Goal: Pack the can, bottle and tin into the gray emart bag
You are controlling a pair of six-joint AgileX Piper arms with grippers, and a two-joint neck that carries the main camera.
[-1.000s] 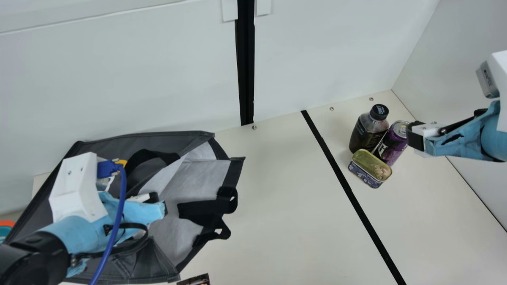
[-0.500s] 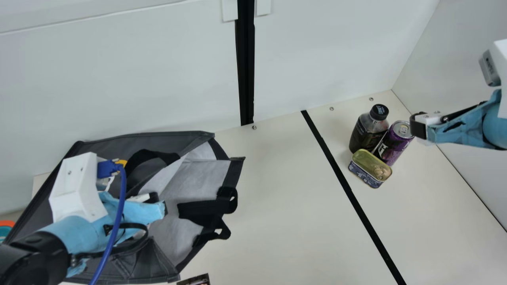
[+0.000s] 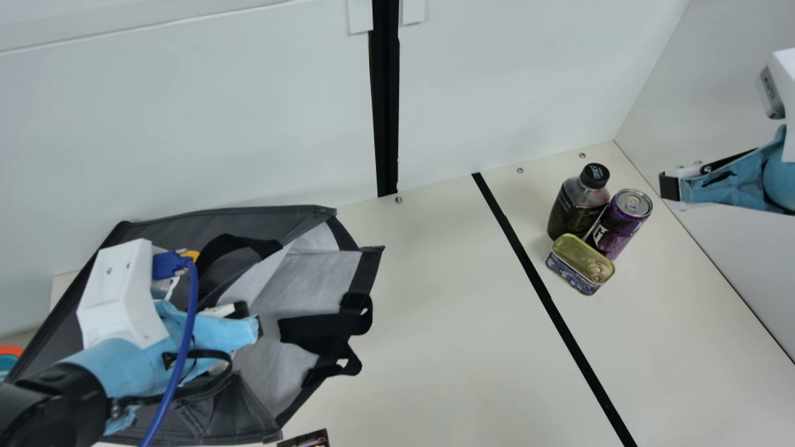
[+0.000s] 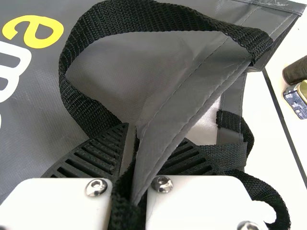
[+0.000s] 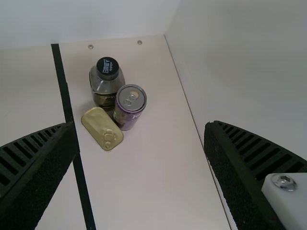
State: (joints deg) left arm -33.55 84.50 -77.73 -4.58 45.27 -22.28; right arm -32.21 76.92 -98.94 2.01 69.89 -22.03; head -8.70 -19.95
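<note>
Gray, limp fabric bag [image 3: 310,273] lies at left, its yielding edge clamped in the left gripper [image 4: 148,136]. Far right, a dark, black-capped plastic bottle [image 3: 577,208], a squat gold-topped metal tin [image 3: 577,261] and a purple metal can [image 3: 618,223] huddle; the can looks slick, best pinched round its upper sides. Rightmost hangs the right gripper [image 3: 669,186], spread wide; the near side offers more room than the white wall [image 3: 726,261].

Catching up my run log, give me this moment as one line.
left gripper: closed on gray bag | right gripper: open, empty | can, bottle, tin: together on table, unpacked
</note>
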